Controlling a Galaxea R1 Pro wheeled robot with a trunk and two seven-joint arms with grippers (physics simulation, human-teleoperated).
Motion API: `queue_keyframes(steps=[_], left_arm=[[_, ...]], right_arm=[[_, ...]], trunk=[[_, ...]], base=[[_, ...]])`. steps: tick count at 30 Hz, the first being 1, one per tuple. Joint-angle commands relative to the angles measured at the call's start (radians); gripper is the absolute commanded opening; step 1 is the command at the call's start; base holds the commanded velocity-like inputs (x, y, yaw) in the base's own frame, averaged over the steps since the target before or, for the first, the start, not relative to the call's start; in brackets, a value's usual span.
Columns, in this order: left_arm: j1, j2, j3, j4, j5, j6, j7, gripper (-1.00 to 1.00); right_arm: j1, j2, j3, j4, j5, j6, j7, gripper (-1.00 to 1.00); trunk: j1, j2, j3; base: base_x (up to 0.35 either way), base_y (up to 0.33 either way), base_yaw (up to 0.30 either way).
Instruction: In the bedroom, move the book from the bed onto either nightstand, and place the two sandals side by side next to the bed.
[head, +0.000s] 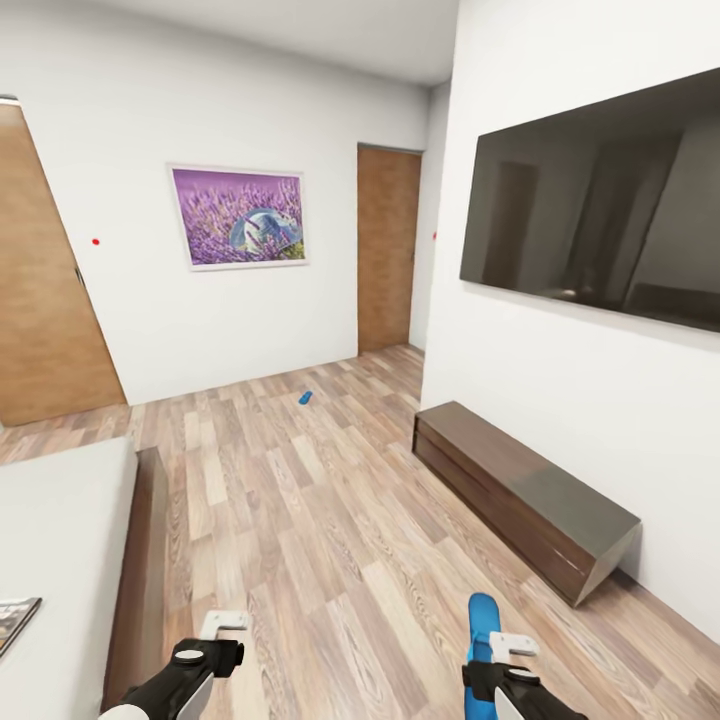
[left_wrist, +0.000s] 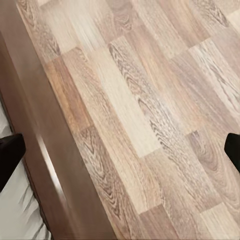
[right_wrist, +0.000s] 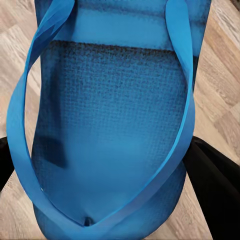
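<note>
The book (head: 14, 620) is cut off by the picture's edge, only a corner of its cover showing on the off-white mattress of the bed (head: 70, 540); its lettering cannot be read. The right gripper (head: 492, 652) is clamped on one blue sandal (head: 483, 625), whose toe end is hidden behind the arm; in the right wrist view the sandal (right_wrist: 115, 125) sits between the dark fingers (right_wrist: 215, 190), straps toward the camera. The second sandal (head: 306, 397) lies far beyond the bed's foot on the wood-plank floor (head: 330, 520), too small to make out its straps. The left gripper (head: 222, 628) hangs just beside the bed's dark frame (left_wrist: 45, 150), its fingertips (left_wrist: 10, 155) wide apart over bare planks. Across the floor from the bed, a low dark cabinet (head: 520, 490) hugs the white wall under a wall-mounted television (head: 600, 210), leaving a broad lane between them toward a wooden door (head: 388, 250) and a lavender picture (head: 238, 217).
</note>
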Motion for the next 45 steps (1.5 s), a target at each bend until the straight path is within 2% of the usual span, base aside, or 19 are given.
queue_keyframes(steps=[1,25,28,33,45], left_arm=[[0.000,0.001,-0.007,-0.002,0.000,0.007,0.004,1.00],[0.000,0.001,-0.007,0.000,0.000,0.009,-0.002,1.00],[0.000,0.001,-0.007,0.001,-0.002,0.013,-0.018,1.00],[0.000,0.004,-0.007,0.007,-0.002,0.024,-0.131,1.00],[0.000,0.006,-0.007,0.008,-0.003,0.027,-0.161,1.00]], right_arm=[[0.000,0.000,0.000,-0.002,-0.010,0.005,-0.004,-1.00],[0.003,0.001,0.000,-0.002,-0.008,0.002,-0.003,-1.00],[0.003,0.001,0.000,-0.002,-0.008,0.002,-0.002,-1.00],[0.005,0.001,0.000,-0.002,-0.008,-0.003,-0.002,-1.00],[0.006,0.001,0.000,-0.002,-0.009,-0.005,-0.002,-1.00]], trunk=[[0.001,-0.002,-0.002],[0.001,-0.002,-0.002],[0.001,-0.002,-0.002],[0.001,-0.002,-0.002],[0.001,-0.002,-0.002]], base=[[0.336,-0.001,0.006],[0.338,0.000,0.001],[0.338,0.000,0.000],[0.334,0.000,0.000],[0.299,0.000,0.000]])
